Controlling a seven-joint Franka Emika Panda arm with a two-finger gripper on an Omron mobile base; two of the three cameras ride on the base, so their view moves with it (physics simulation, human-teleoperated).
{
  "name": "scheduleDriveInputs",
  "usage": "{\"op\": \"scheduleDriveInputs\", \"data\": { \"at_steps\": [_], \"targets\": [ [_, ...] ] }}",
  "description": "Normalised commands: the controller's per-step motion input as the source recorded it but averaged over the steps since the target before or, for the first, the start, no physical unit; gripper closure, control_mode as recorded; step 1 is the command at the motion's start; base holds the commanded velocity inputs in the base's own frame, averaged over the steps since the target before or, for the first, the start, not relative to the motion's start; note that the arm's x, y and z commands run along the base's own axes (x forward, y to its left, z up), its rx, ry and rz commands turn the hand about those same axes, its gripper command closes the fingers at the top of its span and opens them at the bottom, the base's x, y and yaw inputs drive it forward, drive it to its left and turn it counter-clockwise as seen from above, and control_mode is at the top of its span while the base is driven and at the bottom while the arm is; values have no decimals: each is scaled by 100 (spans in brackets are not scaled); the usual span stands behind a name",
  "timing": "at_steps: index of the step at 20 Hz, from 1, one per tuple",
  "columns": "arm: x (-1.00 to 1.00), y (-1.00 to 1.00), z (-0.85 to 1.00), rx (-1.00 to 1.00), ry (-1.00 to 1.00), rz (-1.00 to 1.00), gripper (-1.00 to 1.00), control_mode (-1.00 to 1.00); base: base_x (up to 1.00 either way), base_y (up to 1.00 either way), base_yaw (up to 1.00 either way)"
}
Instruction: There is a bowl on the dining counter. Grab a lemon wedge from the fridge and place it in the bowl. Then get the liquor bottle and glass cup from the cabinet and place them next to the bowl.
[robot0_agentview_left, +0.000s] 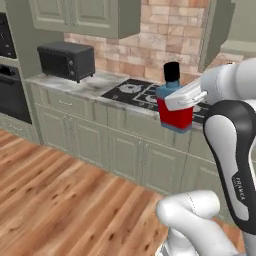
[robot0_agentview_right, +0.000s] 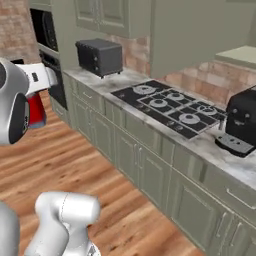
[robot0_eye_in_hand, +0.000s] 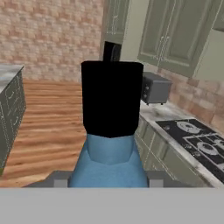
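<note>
The gripper is clamped on the bottle, held upright in the air at the hob's 9 o'clock side, well above the floor. Best carry it level and slow to the counter; the cap sits high, so tilting risks slip.

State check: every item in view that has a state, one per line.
Red liquor bottle with blue shoulders: upright, black cap on, carried clear of the counter.
Gripper: shut on the bottle.
Sage-green wall cabinet: doors closed.
Black gas hob: nothing on it.
</note>
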Motion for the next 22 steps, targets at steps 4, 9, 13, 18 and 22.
{"op": "scheduleDriveInputs", "data": {
  "at_steps": [4, 9, 13, 18, 22],
  "targets": [
    [0, 0, 0, 0, 0, 0, 100, 100, 100, 58, 28],
    [0, 0, 0, 0, 0, 0, 100, 100, 100, 46, 24],
    [0, 0, 0, 0, 0, 0, 100, 100, 100, 37, 23],
    [0, 0, 0, 0, 0, 0, 100, 100, 100, 30, 21],
    [0, 0, 0, 0, 0, 0, 100, 100, 100, 34, 13]
  ]
}}
